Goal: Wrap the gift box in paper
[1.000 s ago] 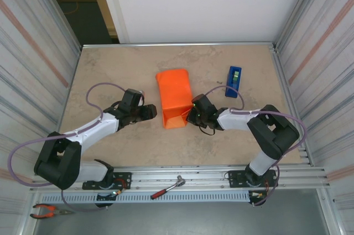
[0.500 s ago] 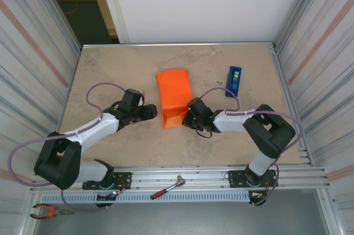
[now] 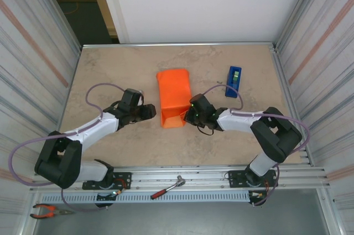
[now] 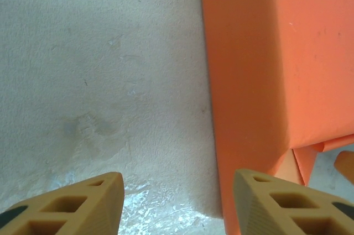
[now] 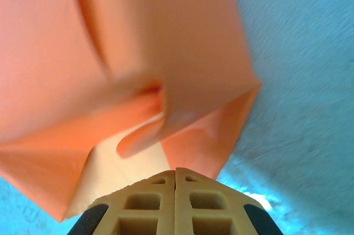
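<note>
table (image 3: 110, 69): tan stone-look top, metal walls left and right, both arms bolted at my near edge.
left arm (image 3: 91, 127): reaches in from near left, lying low over the table, purple cable looping above it.
right arm (image 3: 249, 119): comes in from near right, elbow bent, forearm pointing left toward the middle.
paper (image 3: 173, 88): bright orange, mid-table, folded up into a boxy bundle running near to far. Far end looks closed and rounded. Near end gapes open, with loose flaps and a paler inside showing in the right wrist view.
gift box: can't see it, the paper covers whatever is inside.
left gripper (image 3: 150, 111): jaws apart at a middling width, nothing between them but bare table. It sits just beside the paper's left side, low down. In the left wrist view its right-hand finger (image 4: 287, 202) lines up with the paper's left wall; can't tell if it touches.
right gripper (image 3: 189, 114): jaws pressed flat together, no gap. Tips right at the paper's open near-right corner; can't tell if any paper is pinched.
tape dispenser (image 3: 234, 81): blue, right of the paper, apart from it.
wrench (image 3: 168, 187): red handle, lying on the front rail between the arm bases.
pliers (image 3: 47, 210): red handles, near-left corner off the table.
</note>
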